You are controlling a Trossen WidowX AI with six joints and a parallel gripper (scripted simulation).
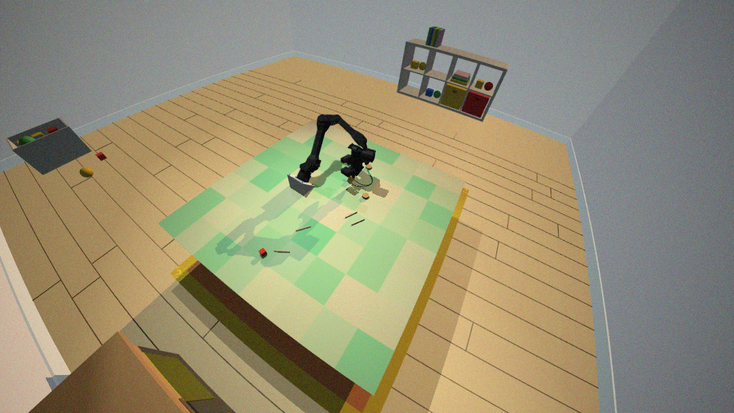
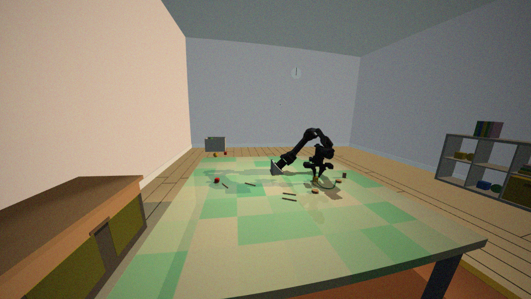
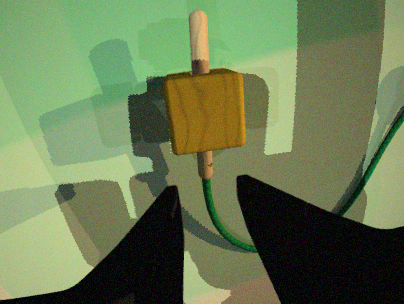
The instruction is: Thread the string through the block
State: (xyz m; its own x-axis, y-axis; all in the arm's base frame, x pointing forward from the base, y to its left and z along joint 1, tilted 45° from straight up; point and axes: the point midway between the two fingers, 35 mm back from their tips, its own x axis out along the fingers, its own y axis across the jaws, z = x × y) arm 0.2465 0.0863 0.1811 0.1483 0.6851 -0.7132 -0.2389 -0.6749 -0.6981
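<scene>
The yellow-brown wooden block (image 3: 206, 112) (image 2: 315, 179) stands on the table. The wooden stick (image 3: 199, 37) runs through its hole. A long piece shows beyond the far side, and a short end sticks out on the near side in the wrist view. The green string (image 3: 212, 214) (image 2: 326, 187) leaves that near end and curves to the round wooden button (image 1: 368, 166) (image 2: 338, 181). My gripper (image 3: 207, 189) (image 2: 317, 176) is partly open. Its fingertips stand apart on either side of the stick's near end, where the string begins, and hold nothing.
A second round disc (image 1: 365, 196) (image 2: 315, 190) lies near the block. Several loose sticks lie farther off, one of them here (image 1: 357, 222) (image 2: 289, 199). A red cube (image 1: 263, 252) (image 2: 216, 180) is beyond them. A small brown block (image 2: 344, 175) stands behind the button.
</scene>
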